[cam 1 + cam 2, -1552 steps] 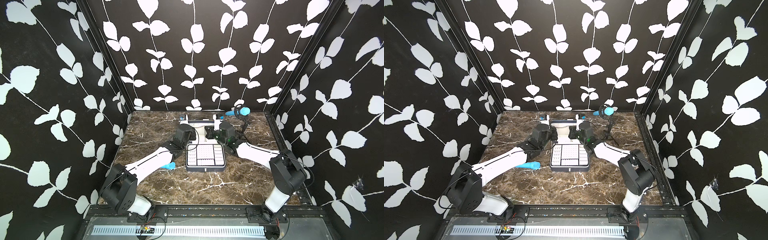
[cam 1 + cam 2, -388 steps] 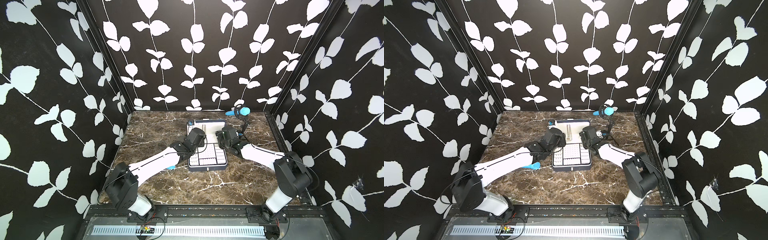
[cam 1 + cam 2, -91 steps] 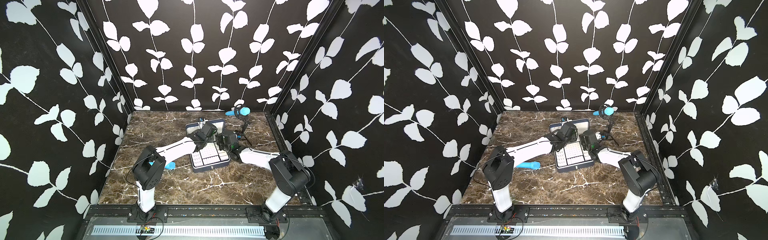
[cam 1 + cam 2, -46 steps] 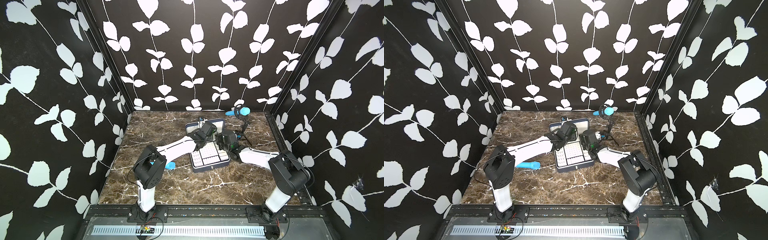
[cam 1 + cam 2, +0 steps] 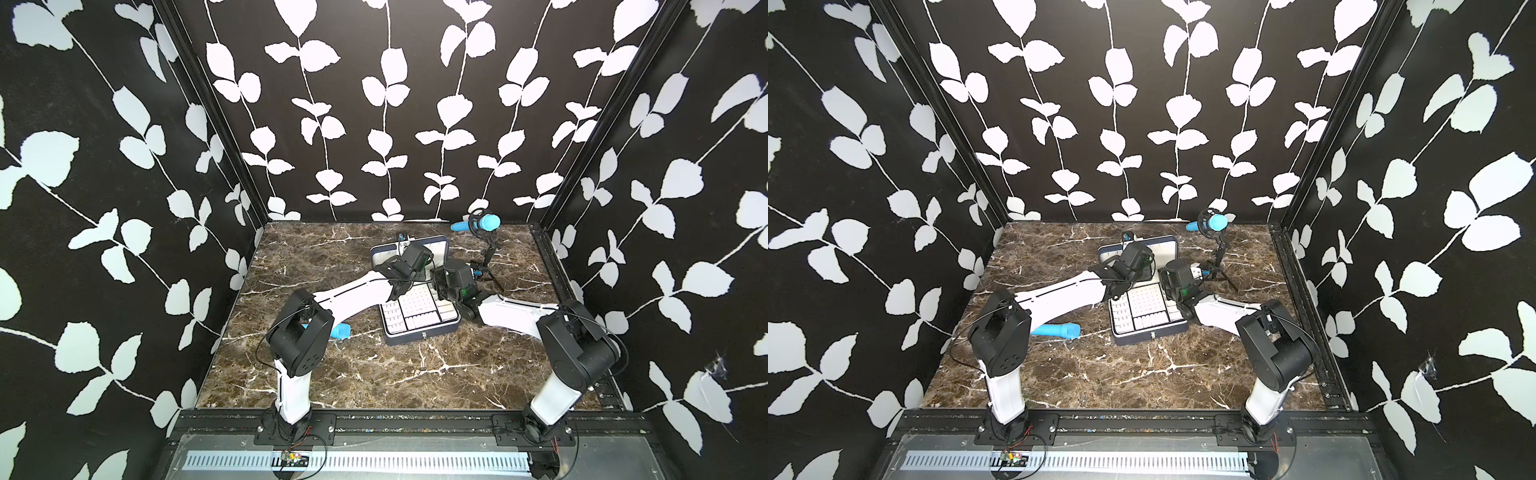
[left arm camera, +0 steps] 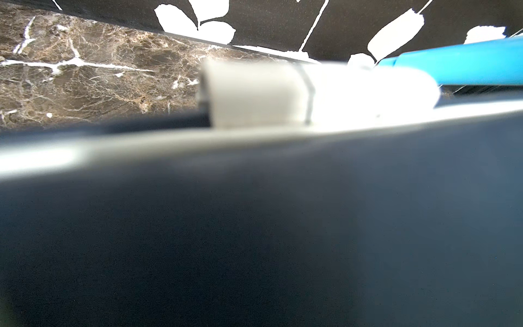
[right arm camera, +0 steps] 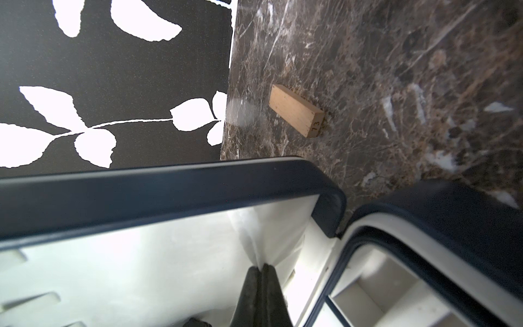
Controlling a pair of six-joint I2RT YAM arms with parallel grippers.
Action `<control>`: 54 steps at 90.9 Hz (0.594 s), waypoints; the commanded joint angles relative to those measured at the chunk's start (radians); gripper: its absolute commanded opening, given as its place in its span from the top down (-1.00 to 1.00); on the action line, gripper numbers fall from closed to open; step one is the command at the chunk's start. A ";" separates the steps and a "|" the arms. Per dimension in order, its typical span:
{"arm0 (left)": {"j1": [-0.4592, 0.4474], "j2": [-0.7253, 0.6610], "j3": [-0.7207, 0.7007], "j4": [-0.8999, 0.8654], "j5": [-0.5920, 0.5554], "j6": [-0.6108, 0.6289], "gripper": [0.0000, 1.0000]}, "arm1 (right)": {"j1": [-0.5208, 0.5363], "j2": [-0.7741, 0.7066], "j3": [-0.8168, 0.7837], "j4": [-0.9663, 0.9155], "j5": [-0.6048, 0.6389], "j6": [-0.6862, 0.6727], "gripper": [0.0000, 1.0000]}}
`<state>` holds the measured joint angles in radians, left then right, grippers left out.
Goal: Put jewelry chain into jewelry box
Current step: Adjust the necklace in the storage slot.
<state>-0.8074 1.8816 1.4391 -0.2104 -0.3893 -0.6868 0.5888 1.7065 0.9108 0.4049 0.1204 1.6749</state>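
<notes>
An open navy jewelry box [image 5: 403, 336] sits near the middle of a brown marble table [image 5: 374, 374] in both top views, its compartmented white tray [image 5: 415, 307] facing up and its lid [image 5: 438, 246] raised toward the back wall. The left gripper [image 5: 402, 241] reaches over the tray into the lid. Its fingers are closed, seemingly inside the lid below its rim, though the left wrist view shows only blurred navy there. The right gripper [image 7: 261, 267] is inside the box at the right end of the lid, fingers pressed together, tips against a pleat in the lid's white lining [image 7: 169, 254]. The jewelry chain cannot be made out in any view. A small wooden block [image 7: 295, 110] lies to the right of the box. A blue microphone [image 5: 484, 222] stands at the back right, and a blue cylinder [image 5: 340, 331] lies under the left arm.
</notes>
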 commanded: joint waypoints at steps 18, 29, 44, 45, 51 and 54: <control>0.001 -0.034 -0.023 -0.049 0.045 0.039 1.00 | 0.017 0.000 0.013 0.004 -0.044 -0.008 1.00; 0.001 -0.060 -0.030 -0.024 0.054 0.045 1.00 | 0.017 0.000 0.014 0.005 -0.042 -0.010 1.00; 0.001 -0.093 -0.040 0.013 0.070 0.053 1.00 | 0.017 0.000 0.014 0.004 -0.041 -0.011 1.00; 0.001 -0.095 -0.043 0.015 0.071 0.054 1.00 | 0.017 0.000 0.014 0.004 -0.040 -0.011 1.00; 0.000 -0.108 -0.050 0.035 0.077 0.060 1.00 | 0.017 0.001 0.014 0.003 -0.038 -0.011 1.00; 0.000 -0.113 -0.054 0.047 0.082 0.066 1.00 | 0.017 0.002 0.016 0.003 -0.036 -0.009 1.00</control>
<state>-0.8055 1.8366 1.4090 -0.2008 -0.3336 -0.6495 0.5888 1.7065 0.9108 0.4072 0.1204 1.6745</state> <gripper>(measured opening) 0.049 0.045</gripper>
